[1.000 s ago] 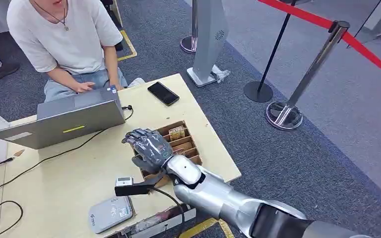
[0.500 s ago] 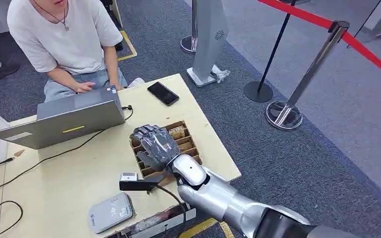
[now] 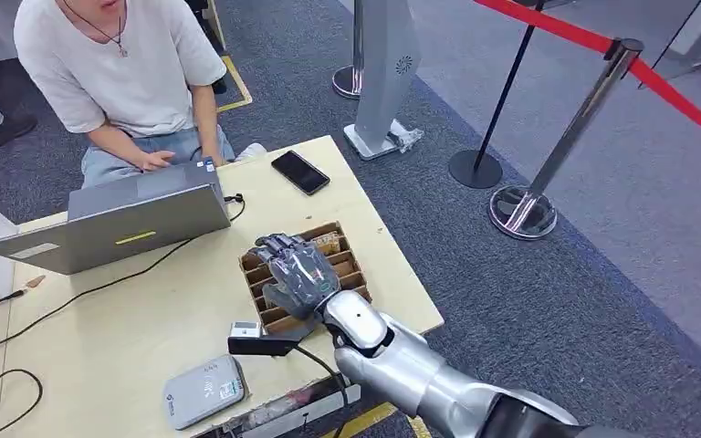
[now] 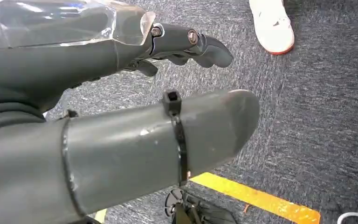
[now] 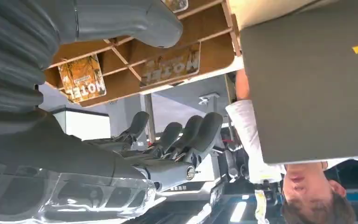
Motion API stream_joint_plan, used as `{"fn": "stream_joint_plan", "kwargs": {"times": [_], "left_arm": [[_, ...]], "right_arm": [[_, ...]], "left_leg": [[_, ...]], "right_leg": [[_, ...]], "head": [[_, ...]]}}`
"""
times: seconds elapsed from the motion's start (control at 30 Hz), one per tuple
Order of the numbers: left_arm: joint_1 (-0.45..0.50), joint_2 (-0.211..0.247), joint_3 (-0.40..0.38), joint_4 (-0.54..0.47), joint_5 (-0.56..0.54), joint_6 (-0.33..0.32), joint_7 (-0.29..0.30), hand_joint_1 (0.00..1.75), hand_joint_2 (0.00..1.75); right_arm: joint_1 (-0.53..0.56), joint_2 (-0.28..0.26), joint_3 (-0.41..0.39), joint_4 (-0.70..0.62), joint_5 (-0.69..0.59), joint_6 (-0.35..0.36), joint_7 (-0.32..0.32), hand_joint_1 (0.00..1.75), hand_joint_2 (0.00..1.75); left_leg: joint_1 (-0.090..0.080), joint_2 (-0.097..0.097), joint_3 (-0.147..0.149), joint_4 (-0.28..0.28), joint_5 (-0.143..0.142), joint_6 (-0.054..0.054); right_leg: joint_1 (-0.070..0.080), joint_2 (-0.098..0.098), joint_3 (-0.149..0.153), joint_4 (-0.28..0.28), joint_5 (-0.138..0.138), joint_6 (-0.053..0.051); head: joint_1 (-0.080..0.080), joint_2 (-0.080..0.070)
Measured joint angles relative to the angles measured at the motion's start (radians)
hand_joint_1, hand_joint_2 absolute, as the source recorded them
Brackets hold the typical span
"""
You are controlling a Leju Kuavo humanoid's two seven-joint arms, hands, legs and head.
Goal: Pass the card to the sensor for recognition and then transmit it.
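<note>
My right hand (image 3: pixel 298 274) hovers open and empty directly over the card tray (image 3: pixel 344 257); cards (image 5: pixel 82 77) lie just below its fingers.

Card reader (image 3: pixel 203 391) lies left of the divided tray (image 3: pixel 347 258); laptop (image 3: pixel 119 219) behind, phone (image 3: pixel 299 172) beyond.

Carpeted lobby: stanchions (image 3: pixel 573 137), kiosk (image 3: pixel 385 68).

One wooden table (image 3: pixel 146 319) carrying one open laptop (image 3: pixel 114 224), one black smartphone (image 3: pixel 300 172), one grey card sensor (image 3: pixel 203 391) and one compartmented wooden card box (image 3: pixel 347 260); three hotel cards (image 5: pixel 82 78) visible in the box. Three stanchion posts (image 3: pixel 566 137). One seated person (image 3: pixel 119 64).
</note>
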Motion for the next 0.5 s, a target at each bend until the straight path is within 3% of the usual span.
{"fn": "stream_joint_plan", "kwargs": {"times": [0.5], "left_arm": [[0.0,0.0,0.0,0.0,0.011,0.0,-0.002,0.0,0.0]], "right_arm": [[-0.014,0.008,-0.013,0.027,0.019,0.018,0.001,0.75,1.75]], "left_leg": [[0.0,0.0,0.0,0.0,0.0,0.0]], "right_leg": [[0.0,0.0,0.0,0.0,0.0,0.0]], "head": [[0.0,0.0]]}}
